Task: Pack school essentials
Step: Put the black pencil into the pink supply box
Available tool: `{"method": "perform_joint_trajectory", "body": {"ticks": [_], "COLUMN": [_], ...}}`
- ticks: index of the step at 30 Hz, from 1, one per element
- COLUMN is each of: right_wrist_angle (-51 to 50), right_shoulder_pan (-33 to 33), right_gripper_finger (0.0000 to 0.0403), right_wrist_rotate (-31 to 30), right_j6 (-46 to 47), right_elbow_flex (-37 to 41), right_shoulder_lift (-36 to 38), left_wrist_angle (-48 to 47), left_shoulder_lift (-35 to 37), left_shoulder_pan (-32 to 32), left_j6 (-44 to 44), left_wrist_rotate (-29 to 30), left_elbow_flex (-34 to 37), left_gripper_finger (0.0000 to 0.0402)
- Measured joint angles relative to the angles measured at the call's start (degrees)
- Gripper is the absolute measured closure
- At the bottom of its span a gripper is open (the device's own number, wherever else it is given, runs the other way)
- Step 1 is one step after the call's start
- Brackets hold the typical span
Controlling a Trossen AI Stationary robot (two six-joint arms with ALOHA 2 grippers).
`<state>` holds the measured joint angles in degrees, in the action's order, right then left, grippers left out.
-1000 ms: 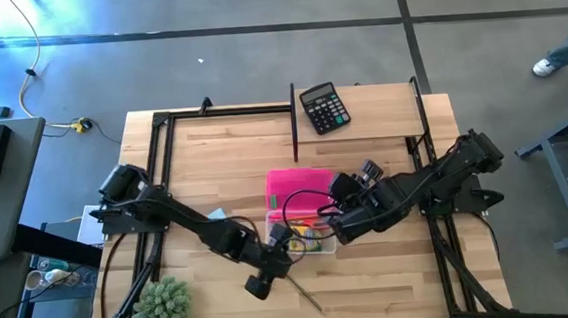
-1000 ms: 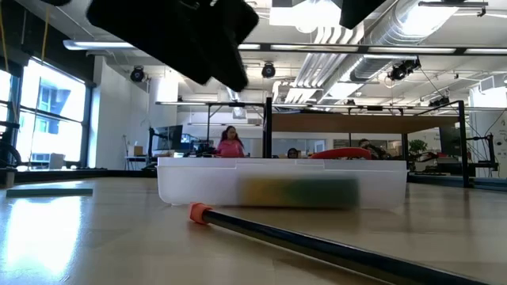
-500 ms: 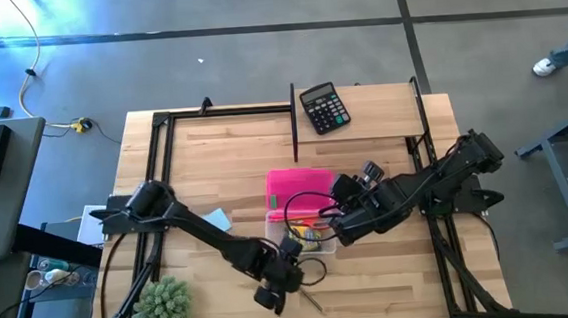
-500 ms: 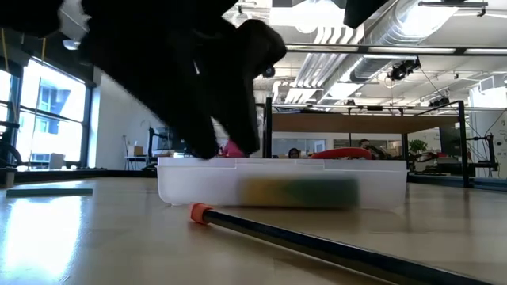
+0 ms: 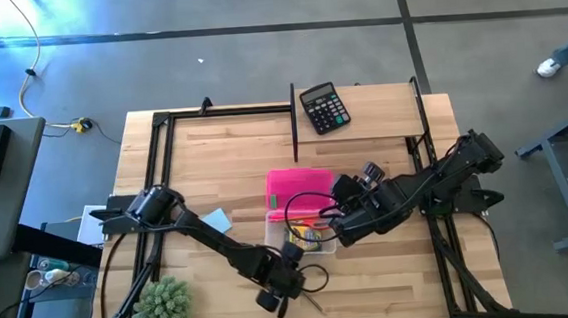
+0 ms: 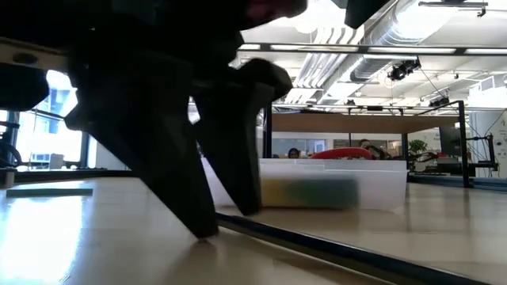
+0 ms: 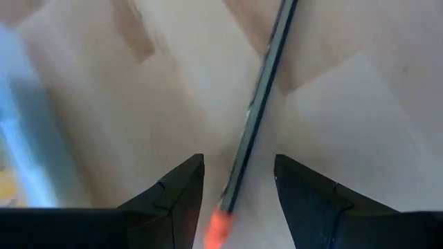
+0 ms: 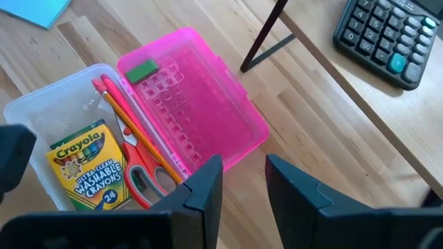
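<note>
Near the front edge of the wooden surface (image 5: 214, 164), the left pincer (image 5: 291, 287) is lowered over a thin pencil (image 5: 312, 298), its fingers apart and straddling the shaft near the orange-tipped end. The high view shows only a short dark sliver of that pencil sticking out beyond the pincer, while the left wrist view shows the pencil (image 7: 256, 117) plainly, running lengthwise away from the camera between the two dark fingers (image 7: 173, 194), with its orange end nearest the wrist and neither finger visibly touching it. From the low view the two fingers come down to the surface as dark wedges and the pencil (image 6: 333, 249) stretches as a long dark line toward the lower right; the clear case (image 6: 333, 190) stands behind it. In the high view the pencil's long axis runs diagonally, away from the case and toward the front edge. The right pincer (image 5: 336, 220) hangs over the open case with its fingers apart, holding nothing. The right wrist view shows the contents most clearly: the yellow-green crayon box (image 8: 86, 169), red-handled scissors (image 8: 142, 173) and a pencil (image 8: 135, 128) lie in the clear half, and a tiny green eraser (image 8: 142, 70) sits on the pink lid (image 8: 197, 111). A black calculator (image 5: 324, 107) lies at the far edge, and a light-blue sticky-note pad (image 5: 216, 221) lies just left of the case.
</note>
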<state>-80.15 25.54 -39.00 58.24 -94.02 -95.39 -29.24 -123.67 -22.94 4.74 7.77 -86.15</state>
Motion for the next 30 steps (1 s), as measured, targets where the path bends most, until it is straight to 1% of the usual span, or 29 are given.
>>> {"method": "perform_joint_trajectory", "body": {"ticks": [4,8,12,17,22,30], "right_wrist_angle": [-0.2,-0.5,-0.5,-0.6,-0.6,-0.6], "right_shoulder_pan": [0.0,0.0,0.0,0.0,0.0,0.0], "right_gripper_finger": [0.03,0.03,0.03,0.03,0.03,0.03], "right_wrist_rotate": [0.2,0.2,0.2,0.2,0.2,0.2], "right_j6": [0.2,0.2,0.2,0.2,0.2,0.2], "right_elbow_flex": [0.0,0.0,0.0,0.0,0.0,0.0], "right_shoulder_lift": [0.0,0.0,0.0,0.0,0.0,0.0], "left_wrist_angle": [-0.8,-1.3,-1.6,-2.1,-2.0,-2.0], "left_shoulder_lift": [-0.3,-0.4,-0.4,-0.4,-0.5,-0.5], "left_shoulder_pan": [0.1,0.1,0.1,0.1,0.2,0.1], "left_j6": [-0.1,-0.1,-0.1,0.0,0.1,-0.8], "left_wrist_rotate": [0.3,0.2,-0.2,-1.2,-0.7,-1.8], "left_elbow_flex": [-0.1,-0.1,-0.1,-0.1,0.0,0.0], "left_gripper_finger": [0.0238,0.0259,0.0294,0.0348,0.0392,0.0396]}}
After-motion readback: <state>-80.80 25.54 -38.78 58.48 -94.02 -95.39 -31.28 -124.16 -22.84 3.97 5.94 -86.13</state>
